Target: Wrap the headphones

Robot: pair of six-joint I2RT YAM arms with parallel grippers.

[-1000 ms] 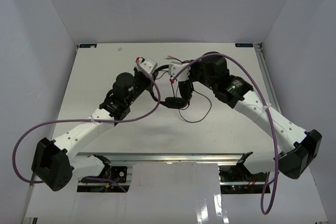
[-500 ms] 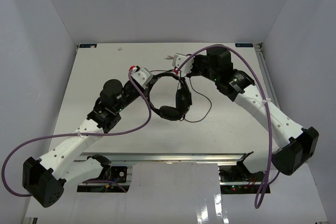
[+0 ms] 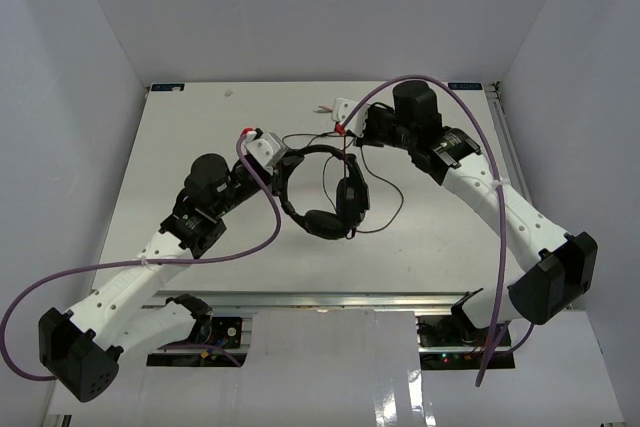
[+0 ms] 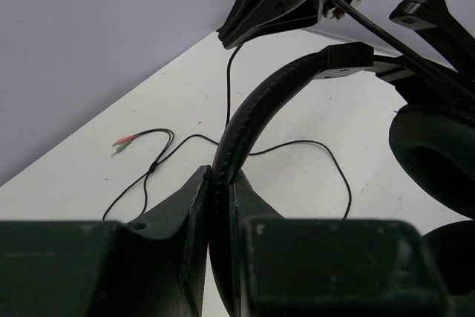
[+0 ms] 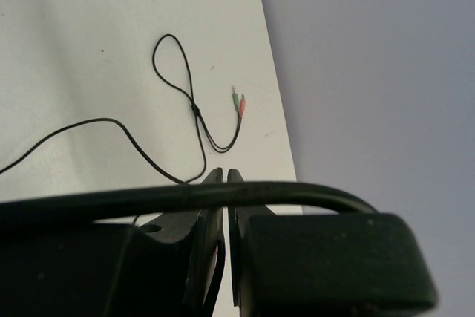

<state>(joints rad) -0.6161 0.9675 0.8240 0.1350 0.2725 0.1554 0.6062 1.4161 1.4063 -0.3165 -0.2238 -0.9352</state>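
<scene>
The black headphones (image 3: 322, 190) hang between my two grippers above the table's middle. My left gripper (image 3: 272, 154) is shut on the padded headband (image 4: 256, 109), which arches up out of the jaws (image 4: 220, 187). One earcup (image 4: 434, 150) shows at the right of the left wrist view. My right gripper (image 3: 347, 125) is shut on the thin black cable, which runs taut to the earcup side. The rest of the cable (image 3: 388, 209) loops on the table. Its pink and green plugs (image 5: 238, 102) lie beyond my right gripper (image 5: 225, 183), near the table's far edge, also seen from the left wrist (image 4: 123, 142).
Thick purple arm cables (image 3: 470, 137) arc over both arms. White walls enclose the table (image 3: 190, 127) on the left, the far side and the right. A metal rail (image 3: 330, 299) runs along the near edge.
</scene>
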